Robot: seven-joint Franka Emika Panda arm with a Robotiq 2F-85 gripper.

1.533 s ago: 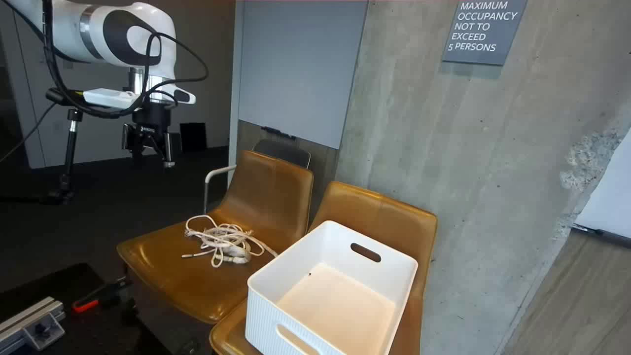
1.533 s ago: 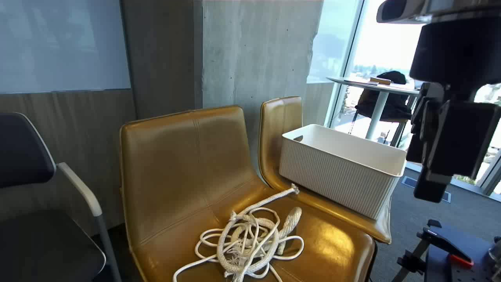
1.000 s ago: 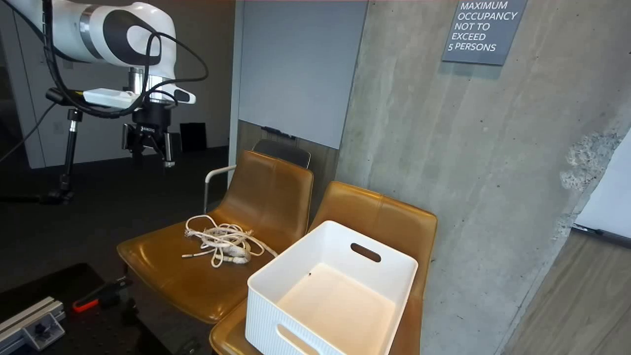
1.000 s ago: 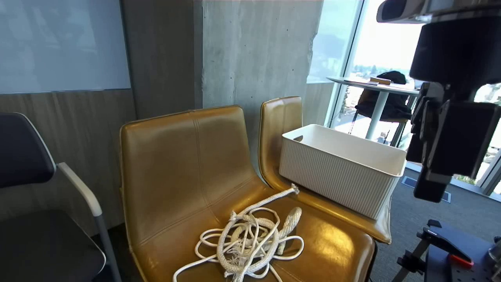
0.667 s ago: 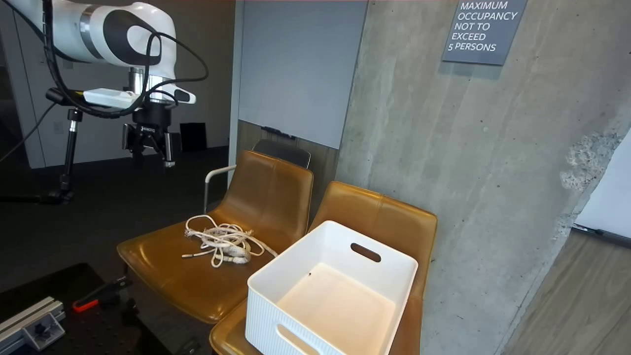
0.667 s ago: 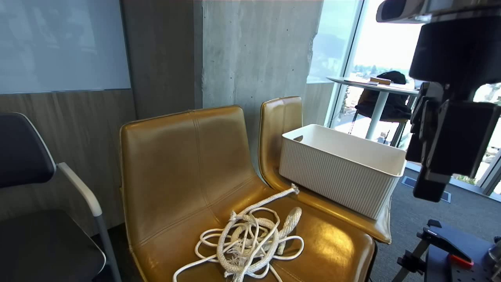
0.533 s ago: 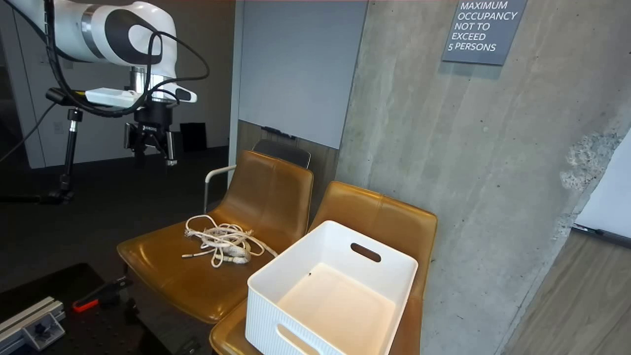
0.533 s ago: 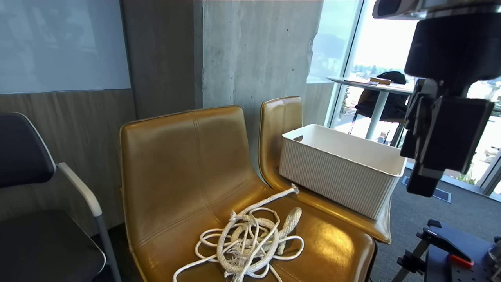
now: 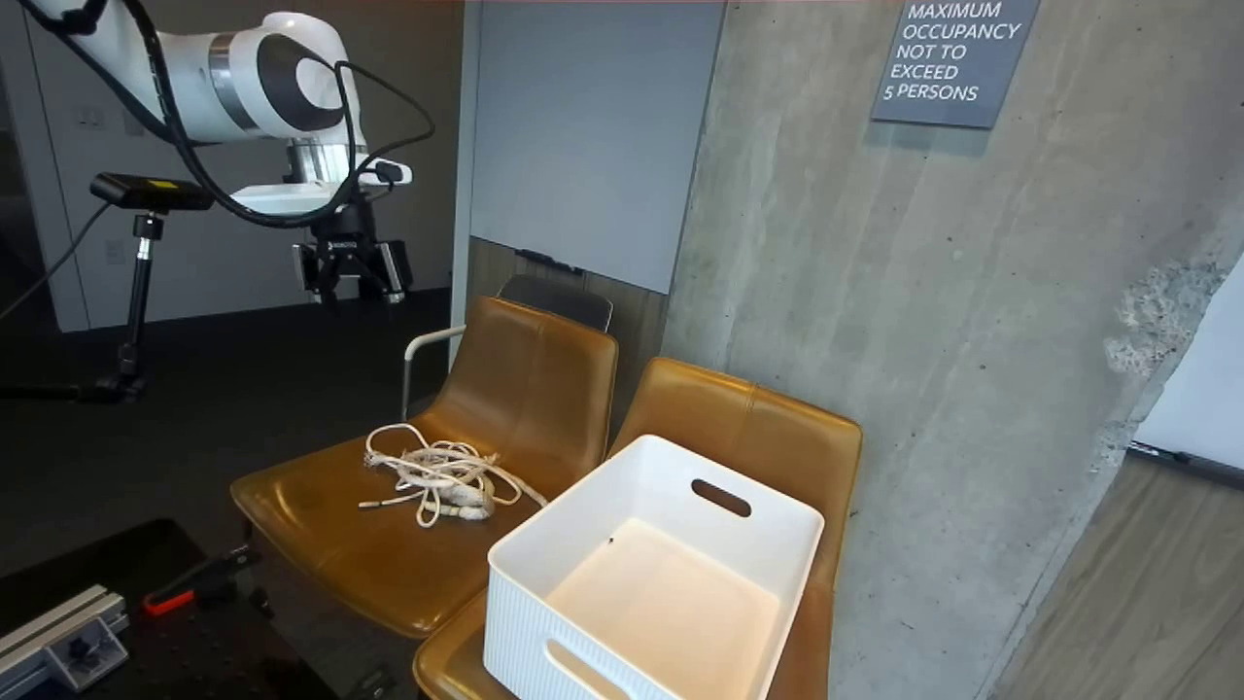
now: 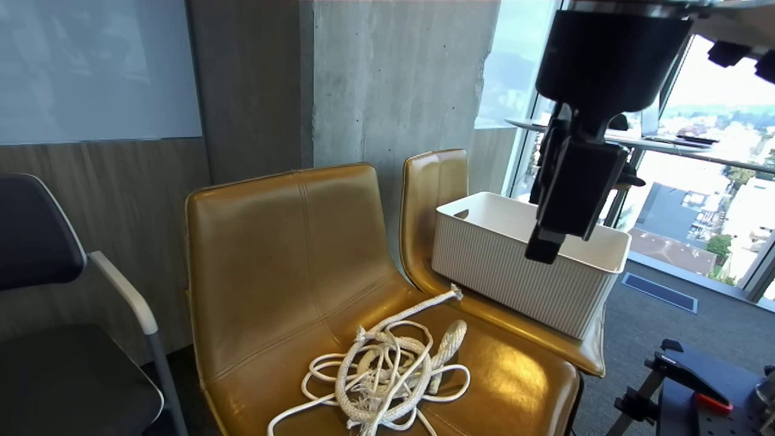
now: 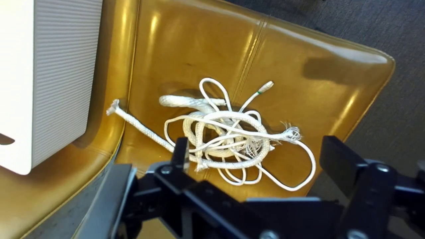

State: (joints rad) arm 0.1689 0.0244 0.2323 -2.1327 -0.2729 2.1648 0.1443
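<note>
Concrete wall behind your chairs, with a grey occupancy sign on it and a whiteboard right next to it, plus, in an exterior view, a big window full of daylight. Floor's dark grey carpet with a vent set into it near the window. Your main surface is a tan chair, shiny leathery seat with a seam down the middle, and your rope pile lies right on it in a loose white tangle, a few ends frayed. One thick end pokes out toward the second tan chair, which sits just beside it and carries your white bin, ribbed sides and all. Your jaws hang in the air well above the rope pile, spread wide apart, clear of the seat. You've also got a dark chair on the opposite side from the bin and a dark table with a red-and-black tool on it.
</note>
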